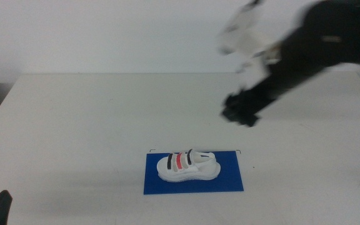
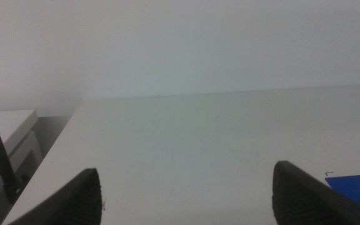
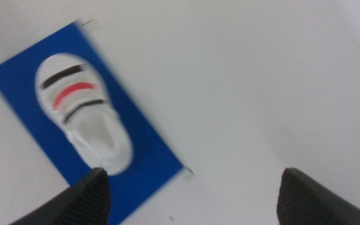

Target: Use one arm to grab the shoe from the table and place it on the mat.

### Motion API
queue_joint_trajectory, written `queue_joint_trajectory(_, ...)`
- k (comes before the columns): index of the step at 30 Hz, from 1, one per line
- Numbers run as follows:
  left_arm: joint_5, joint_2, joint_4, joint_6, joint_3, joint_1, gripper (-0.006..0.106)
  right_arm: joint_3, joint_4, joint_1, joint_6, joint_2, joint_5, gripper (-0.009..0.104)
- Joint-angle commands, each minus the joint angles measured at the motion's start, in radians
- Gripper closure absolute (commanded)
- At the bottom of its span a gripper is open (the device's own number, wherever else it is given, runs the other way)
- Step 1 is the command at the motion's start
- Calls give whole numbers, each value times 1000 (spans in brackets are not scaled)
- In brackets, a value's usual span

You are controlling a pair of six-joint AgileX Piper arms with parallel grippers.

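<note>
Three views: one looking down over the table (image 1: 74, 125), and one from each wrist.

The middle view faces forward and down from well back, taking in the whole tabletop, the far wall and the blurred right arm (image 1: 292, 69). The left wrist view sits low near the table's surface, looking level across it to the wall, with only a corner of the mat (image 2: 352, 183) at its edge. The right wrist view looks steeply down from above, nearer in. All three share the mat; the shoe (image 1: 187, 166) shows whole in the middle and right wrist views.
</note>
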Motion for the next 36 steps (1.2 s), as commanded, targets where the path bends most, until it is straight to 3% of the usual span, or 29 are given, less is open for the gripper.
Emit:
queue_joint_trajectory(1, -82, -14, -10, -5, 7, -4, 7, 92, 9, -46, 66, -167, -147, 6)
queue_joint_trajectory(10, -82, -14, -10, -5, 7, -4, 7, 525, 62, -230, 343, -595, -442, 7)
queue_joint_trajectory(20, -82, -14, -10, -5, 7, -4, 7, 1008, 66, -337, 385, -994, -798, 12)
queue_joint_trajectory(25, -82, -14, -10, -5, 7, -4, 7, 1131, 59, -341, 386, -1108, -805, 14)
queue_joint_trajectory(31, -82, -14, -10, -5, 7, -4, 7, 1268, -27, -341, 385, -1253, -813, 15)
queue_joint_trajectory(36, -82, -14, -10, -5, 7, -4, 7, 1370, -20, -341, 385, -1413, -799, 15)
